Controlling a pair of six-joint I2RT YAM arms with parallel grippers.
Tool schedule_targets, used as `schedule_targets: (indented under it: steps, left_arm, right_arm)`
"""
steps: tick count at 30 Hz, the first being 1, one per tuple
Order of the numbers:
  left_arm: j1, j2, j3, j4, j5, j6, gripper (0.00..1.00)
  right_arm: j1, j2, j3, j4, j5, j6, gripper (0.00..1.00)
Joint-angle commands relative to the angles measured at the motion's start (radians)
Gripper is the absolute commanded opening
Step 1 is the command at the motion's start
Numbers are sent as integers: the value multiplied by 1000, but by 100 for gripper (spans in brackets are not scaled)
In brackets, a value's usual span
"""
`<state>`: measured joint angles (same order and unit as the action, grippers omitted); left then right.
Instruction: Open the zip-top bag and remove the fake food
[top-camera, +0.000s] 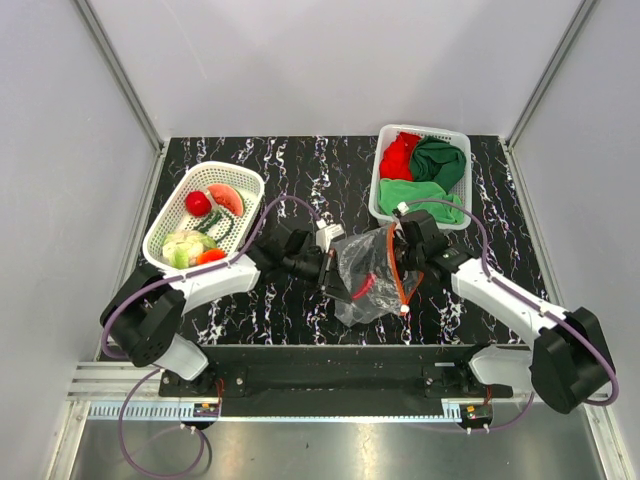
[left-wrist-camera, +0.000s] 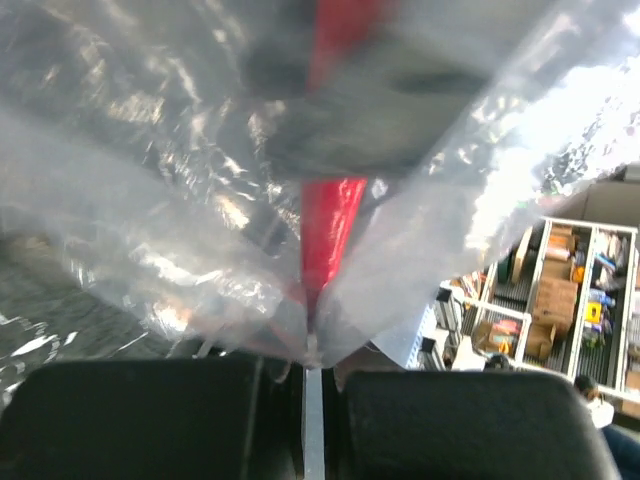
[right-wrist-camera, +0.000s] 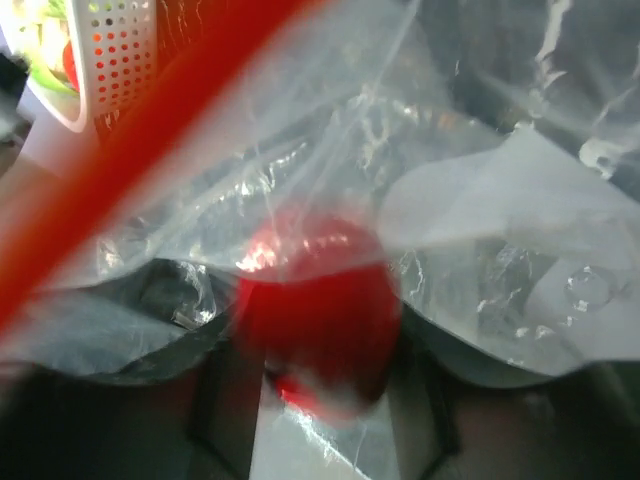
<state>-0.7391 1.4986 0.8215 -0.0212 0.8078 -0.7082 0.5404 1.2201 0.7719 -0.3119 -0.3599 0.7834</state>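
Note:
The clear zip-top bag (top-camera: 352, 262) lies crumpled mid-table between both arms, its orange-red zip strip (top-camera: 401, 278) on the right side. My left gripper (top-camera: 330, 272) is shut on the bag's left edge; in the left wrist view its jaws (left-wrist-camera: 312, 352) pinch the plastic, with red fake food just beyond. My right gripper (top-camera: 380, 272) reaches past the strip into the bag. In the right wrist view a blurred red fake food piece (right-wrist-camera: 318, 312) fills the gap between its fingers. This red piece (top-camera: 362, 289) also shows through the plastic from above.
A white mesh basket (top-camera: 172, 212) at the left holds other fake food: a watermelon slice, a red fruit, cabbage and green pieces. A second basket (top-camera: 378, 188) at the back right holds red and green cloths. The table's black front rail runs below the bag.

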Motion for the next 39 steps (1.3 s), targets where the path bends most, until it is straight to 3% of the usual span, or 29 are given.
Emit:
schedule_targets:
  steps: [1,3,5,6,9,15,18,20,22,26,29,32,33,36,39]
  left_arm:
    - [-19,-14,16,92,59,-20,0]
    - [-17,-12,16,80,48,-27,5]
    - [-16,-17,18,52,18,-19,28]
    - [-14,-21,18,43,5,-16,46]
    - [-9,-32,36,8,-48,-2,61]
    - [15,8,105,-31,-79,13,63]
    - [43,32,113,-13,-79,-11,58]
    - [64,38,108,6,-78,-39,46]
    - [75,45,102,9,-79,-62,44]
    - [81,48,102,3,-70,-57,65]
    - [81,43,102,6,-67,-56,66]
    - [81,52,110,12,-68,-59,56]
    - [81,60,113,13,-61,-62,39]
    - [79,95,126,-2,-67,-56,9]
    - [79,94,122,-43,-99,-45,0]
  right_arm:
    - [-5,15,3,77,-1,10,41]
    - [-5,-11,-8,76,9,7,22]
    - [-7,-45,-22,73,10,-6,10]
    - [-5,-54,-25,63,4,-7,2]
    - [-5,-83,-46,57,-27,-13,0]
    - [-3,-126,-75,53,-74,-15,0]
    - [-5,-140,-69,24,-77,-38,0]
    - [-5,-149,-62,-1,-67,-58,0]
    - [-5,-175,-59,-38,-53,-79,0]
    - [-7,-214,-46,-95,-8,-108,0]
    - [-5,-238,-25,-142,19,-134,0]
    - [-5,-237,7,-190,36,-154,0]
    - [-5,-235,15,-196,39,-157,0]
    - [-5,-231,44,-216,77,-164,0]
    - [-5,-257,90,-253,169,-174,0]
